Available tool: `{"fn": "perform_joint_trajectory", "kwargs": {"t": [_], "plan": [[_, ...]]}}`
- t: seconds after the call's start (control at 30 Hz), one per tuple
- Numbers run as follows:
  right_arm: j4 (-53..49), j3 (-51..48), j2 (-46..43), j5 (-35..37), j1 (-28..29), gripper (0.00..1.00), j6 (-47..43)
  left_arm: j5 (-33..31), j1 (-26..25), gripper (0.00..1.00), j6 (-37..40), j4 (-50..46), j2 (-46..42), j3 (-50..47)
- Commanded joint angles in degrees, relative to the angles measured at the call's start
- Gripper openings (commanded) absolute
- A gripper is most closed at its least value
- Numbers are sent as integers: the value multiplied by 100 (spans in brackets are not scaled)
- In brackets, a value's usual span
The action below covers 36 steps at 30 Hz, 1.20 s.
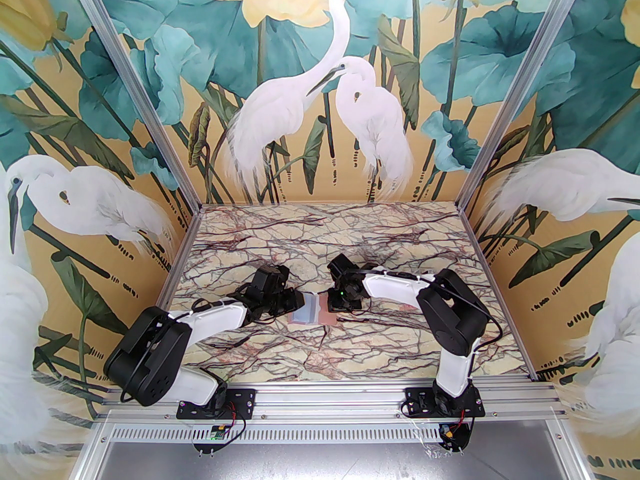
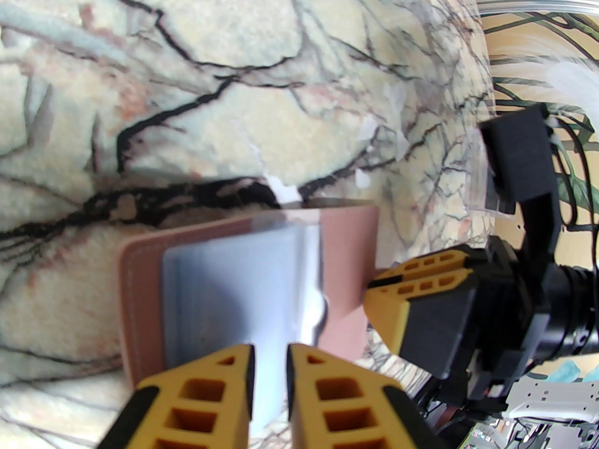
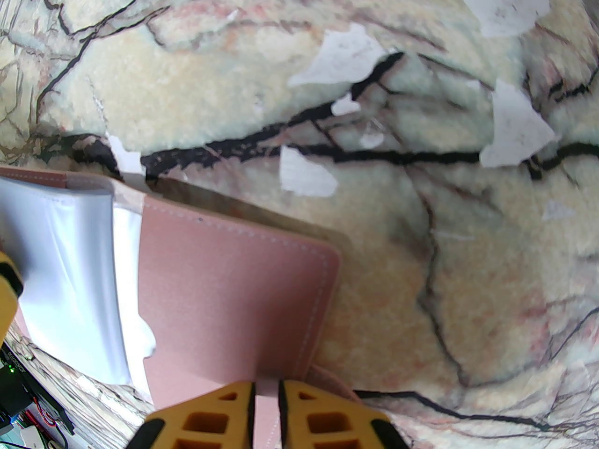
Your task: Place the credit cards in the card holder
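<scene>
At table [image 1: 320,238] centre the holder [image 1: 314,314] lies open, flanked by both grippers. I see the left gripper [image 2: 270,372] pinched onto its pale grey-blue inner leaf at the left edge; I cannot tell whether a card sits in that leaf. The right gripper [image 3: 266,402] is clamped on the pink cover's outer edge, shadow beneath it.

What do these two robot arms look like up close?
The left arm and right arm have white shells, bulky black joints and thin black cables. The left gripper and right gripper are two-pronged, orange-yellow with square cut-outs.
</scene>
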Motion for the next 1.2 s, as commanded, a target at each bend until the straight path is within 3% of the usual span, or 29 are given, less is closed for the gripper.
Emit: {"fn": "perform_joint_trajectory", "kwargs": {"t": [0.0,1.17], "plan": [[26,-107,-60,112,0,19,22,-178,44,20,54,4,109,-76],[-141,143,-503,95,32,26,144,-267,104,16,-162,643,175,-707]]}}
